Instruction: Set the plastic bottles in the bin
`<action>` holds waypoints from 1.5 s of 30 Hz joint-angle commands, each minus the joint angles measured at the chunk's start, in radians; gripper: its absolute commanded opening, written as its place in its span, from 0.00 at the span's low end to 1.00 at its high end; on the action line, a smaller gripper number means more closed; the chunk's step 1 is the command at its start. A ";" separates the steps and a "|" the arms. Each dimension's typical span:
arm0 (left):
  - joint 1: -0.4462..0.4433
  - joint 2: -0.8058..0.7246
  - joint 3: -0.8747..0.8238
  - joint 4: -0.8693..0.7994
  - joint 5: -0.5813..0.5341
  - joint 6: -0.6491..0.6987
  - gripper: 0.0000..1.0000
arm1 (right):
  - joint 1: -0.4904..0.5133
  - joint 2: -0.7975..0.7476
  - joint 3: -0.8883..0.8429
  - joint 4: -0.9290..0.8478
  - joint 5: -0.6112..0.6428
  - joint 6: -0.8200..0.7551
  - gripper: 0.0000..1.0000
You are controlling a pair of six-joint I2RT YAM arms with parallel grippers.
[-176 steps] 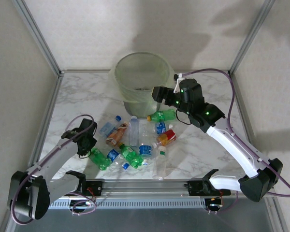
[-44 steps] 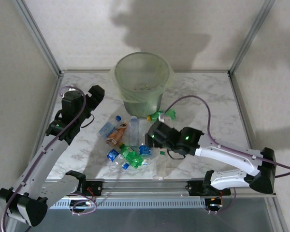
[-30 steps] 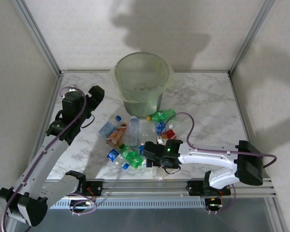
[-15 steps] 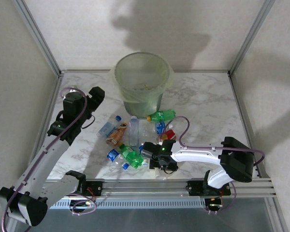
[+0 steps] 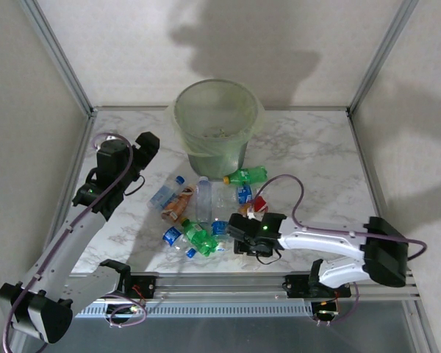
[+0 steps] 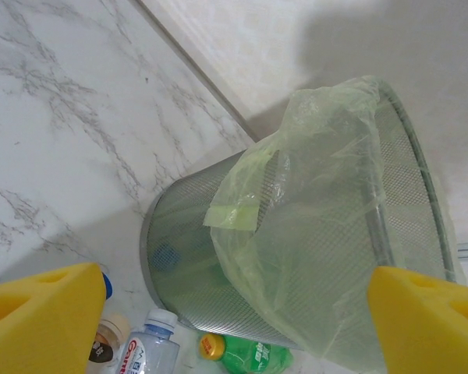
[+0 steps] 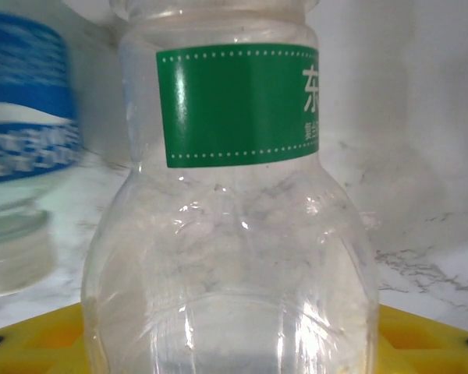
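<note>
The bin (image 5: 217, 151) stands at the back centre, and its mesh wall and bag liner (image 6: 312, 195) are close in the left wrist view. Several plastic bottles lie in a pile in front of it: a green one with a yellow cap (image 5: 246, 175) (image 6: 253, 352), a clear white-capped one (image 5: 203, 195) (image 6: 152, 347), another green one (image 5: 198, 237) and a blue-labelled one (image 5: 222, 228) (image 7: 23, 148). My left gripper (image 5: 147, 141) (image 6: 234, 319) hangs open and empty, left of the bin. My right gripper (image 5: 240, 237) (image 7: 230, 347) is low at the pile's front, closed on a clear green-labelled bottle (image 7: 234, 195).
An orange-labelled bottle (image 5: 180, 206), a flat blue one (image 5: 164, 195) and a red-labelled one (image 5: 259, 204) lie in the same pile. The metal rail (image 5: 220, 283) runs along the near edge. Frame posts (image 5: 59, 55) rise at the back corners. Bare marble (image 5: 316, 162) lies right of the bin.
The right arm came down from beside the bin to the front of the pile and then slid slightly right. The left arm rose from the table earlier and is now moving slowly.
</note>
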State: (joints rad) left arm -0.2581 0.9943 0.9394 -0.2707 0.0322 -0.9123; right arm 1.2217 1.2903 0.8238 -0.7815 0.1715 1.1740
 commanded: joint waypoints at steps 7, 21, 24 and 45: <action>0.010 -0.002 0.191 0.050 0.088 0.083 0.89 | -0.015 -0.139 0.287 0.132 0.174 -0.376 0.58; -0.092 0.116 0.306 0.289 0.691 0.174 0.88 | -0.247 0.041 0.665 0.425 -0.016 -0.856 0.59; -0.095 0.129 0.313 0.285 0.702 0.182 0.91 | -0.275 0.060 0.689 0.441 -0.066 -0.878 0.59; -0.156 0.187 0.327 0.286 0.728 0.226 0.70 | -0.271 0.112 0.733 0.391 -0.161 -0.899 0.59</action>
State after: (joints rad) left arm -0.4099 1.1812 1.2381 -0.0032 0.7452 -0.7181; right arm 0.9466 1.4017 1.5288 -0.3862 0.0391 0.2977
